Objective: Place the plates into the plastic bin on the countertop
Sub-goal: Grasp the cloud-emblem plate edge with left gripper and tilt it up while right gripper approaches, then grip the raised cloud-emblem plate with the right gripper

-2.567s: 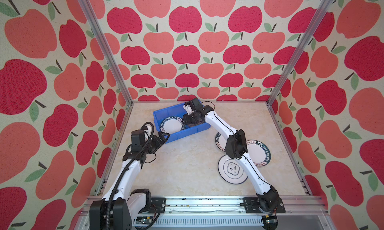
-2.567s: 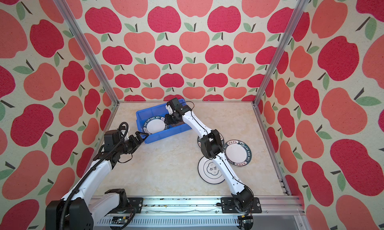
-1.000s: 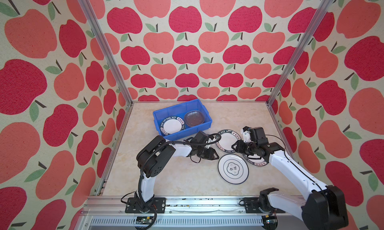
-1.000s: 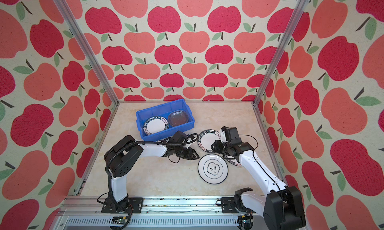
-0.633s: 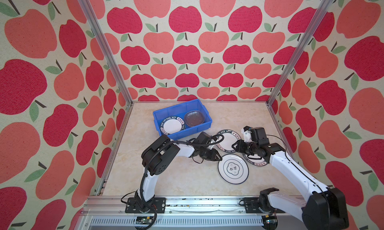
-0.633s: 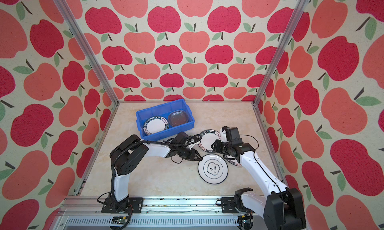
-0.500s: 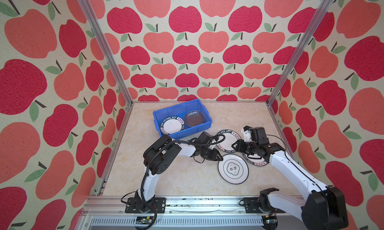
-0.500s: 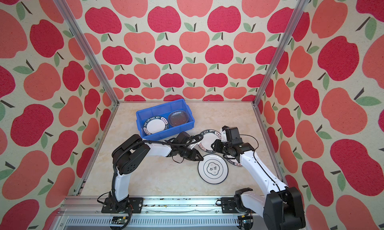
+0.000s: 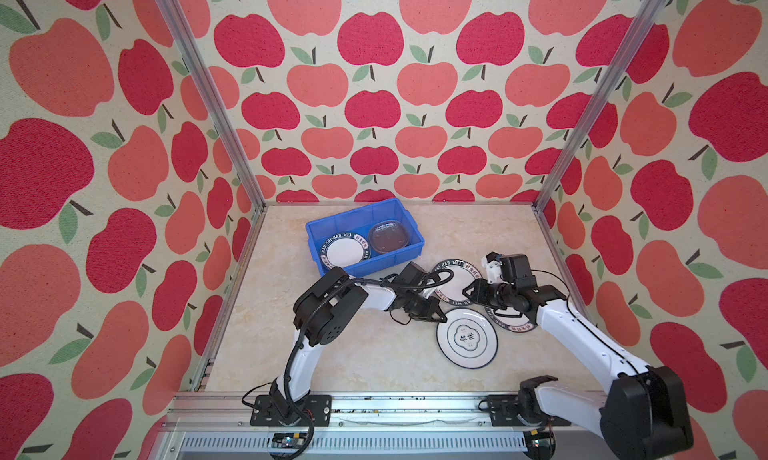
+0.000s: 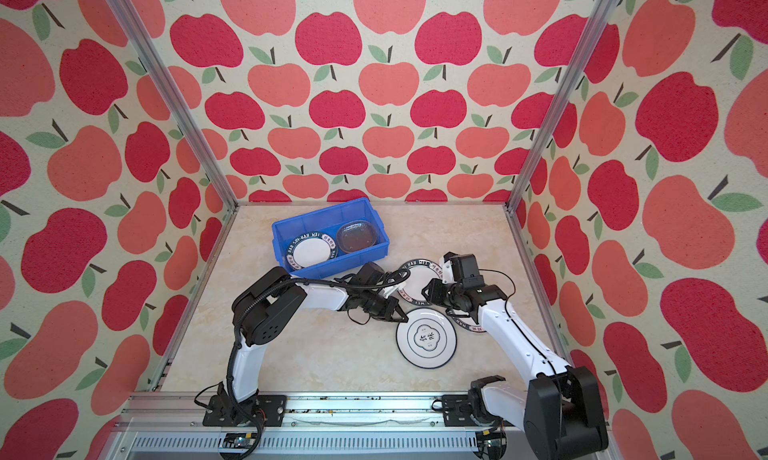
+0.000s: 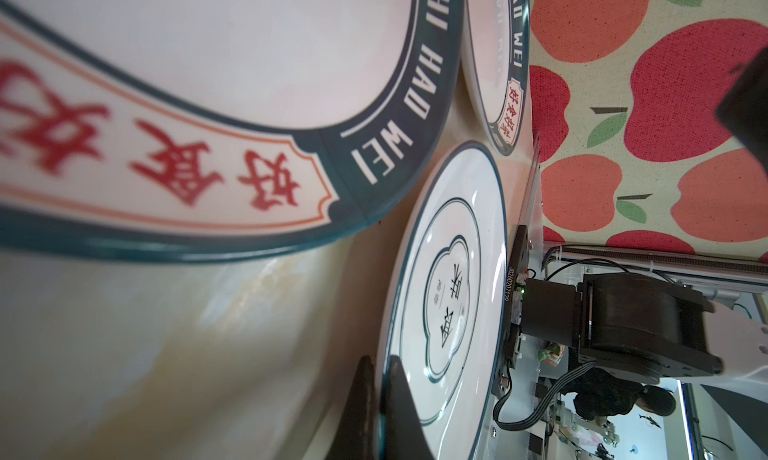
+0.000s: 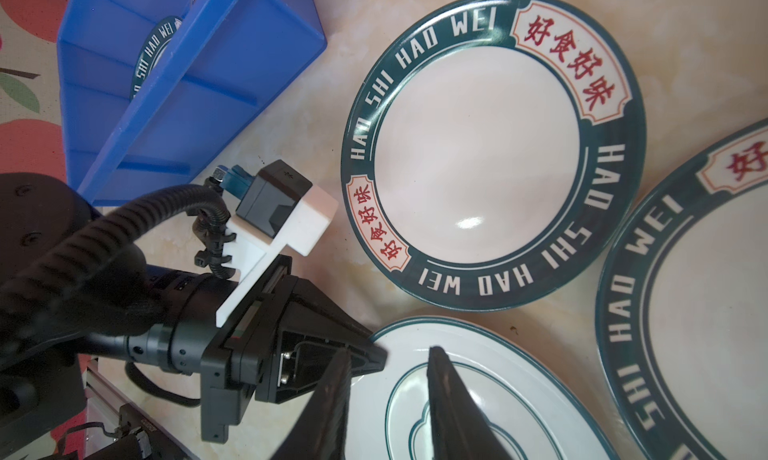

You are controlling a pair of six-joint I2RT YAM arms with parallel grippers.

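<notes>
On the countertop (image 9: 353, 366) near the plastic bin (image 9: 353, 221), the emblem plate (image 9: 466, 338) is pinched at its rim by the left gripper (image 9: 441, 319), seemingly for lifting; the right gripper (image 9: 467, 291) is spread, empty.

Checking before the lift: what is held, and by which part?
The emblem plate, pinched at its rim by the left pincer; the right pincer holds nothing.
</notes>
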